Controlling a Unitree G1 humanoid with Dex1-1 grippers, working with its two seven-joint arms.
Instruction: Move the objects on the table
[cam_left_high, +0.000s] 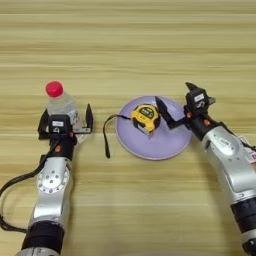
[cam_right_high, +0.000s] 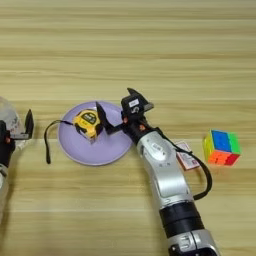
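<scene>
Right gripper (cam_left_high: 176, 106) (fingers spread) — beside tape measure (cam_left_high: 145, 117)

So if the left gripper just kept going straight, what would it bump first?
Probably the water bottle. The left gripper points up the table with its fingers open on either side of the bottle's lower part, so the bottle stands right in its way.

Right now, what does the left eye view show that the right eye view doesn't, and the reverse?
Left eye only: the water bottle's red cap and the whole left gripper, open around the water bottle. Right eye only: a colourful cube and the whole red-and-white card. Both: the tape measure on the lilac plate, the right gripper open beside it, and the table.
</scene>
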